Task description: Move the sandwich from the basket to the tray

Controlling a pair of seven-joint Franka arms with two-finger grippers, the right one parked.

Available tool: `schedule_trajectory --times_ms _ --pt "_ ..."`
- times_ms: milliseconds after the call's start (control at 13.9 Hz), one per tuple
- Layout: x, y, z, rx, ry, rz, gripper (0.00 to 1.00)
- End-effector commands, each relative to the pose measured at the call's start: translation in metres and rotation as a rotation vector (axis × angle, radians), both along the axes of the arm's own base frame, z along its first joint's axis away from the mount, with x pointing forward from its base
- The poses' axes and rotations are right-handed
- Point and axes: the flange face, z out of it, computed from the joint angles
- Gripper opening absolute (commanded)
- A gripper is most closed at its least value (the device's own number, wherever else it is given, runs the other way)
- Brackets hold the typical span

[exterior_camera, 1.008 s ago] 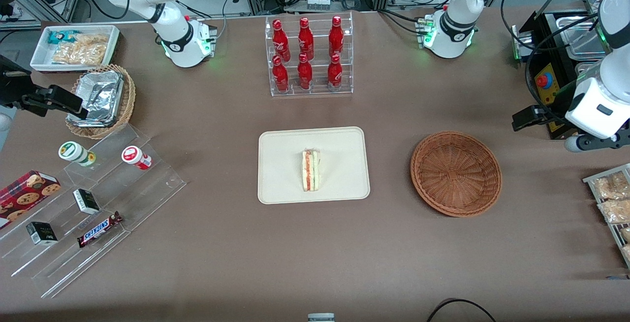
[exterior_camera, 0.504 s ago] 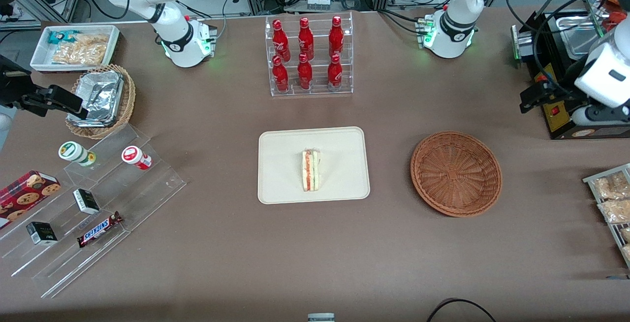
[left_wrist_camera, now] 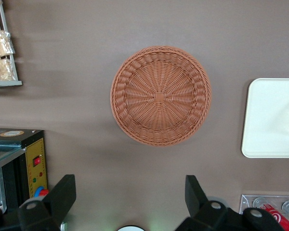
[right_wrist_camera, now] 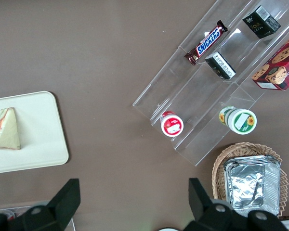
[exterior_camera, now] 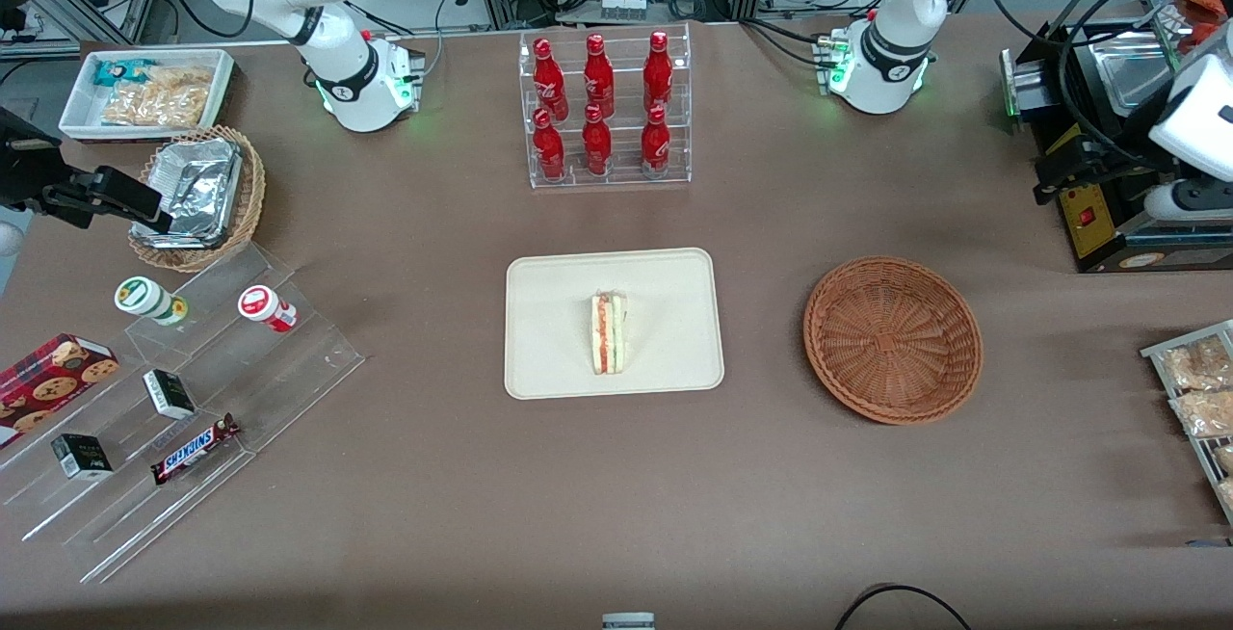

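The brown worktop [exterior_camera: 771,476] carried the cream tray [exterior_camera: 559,322] near its middle, with the round reddish-brown basket [exterior_camera: 893,339] lying apart from it toward the working arm's end and holding nothing. The sandwich [exterior_camera: 608,332] lay on the tray, its red and green filling edge showing. The tool [left_wrist_camera: 130,197] hung high above the worktop near the black control box [exterior_camera: 1084,216], its fingers [left_wrist_camera: 62,192] spread wide and gripping nothing, the basket in plain sight under it.
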Motion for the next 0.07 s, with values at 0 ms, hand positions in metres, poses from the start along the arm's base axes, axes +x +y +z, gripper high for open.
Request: schedule_trajectory --times_ms 0 --pt "0.0034 0.004 0.0007 -0.006 -0.01 -0.007 1.0"
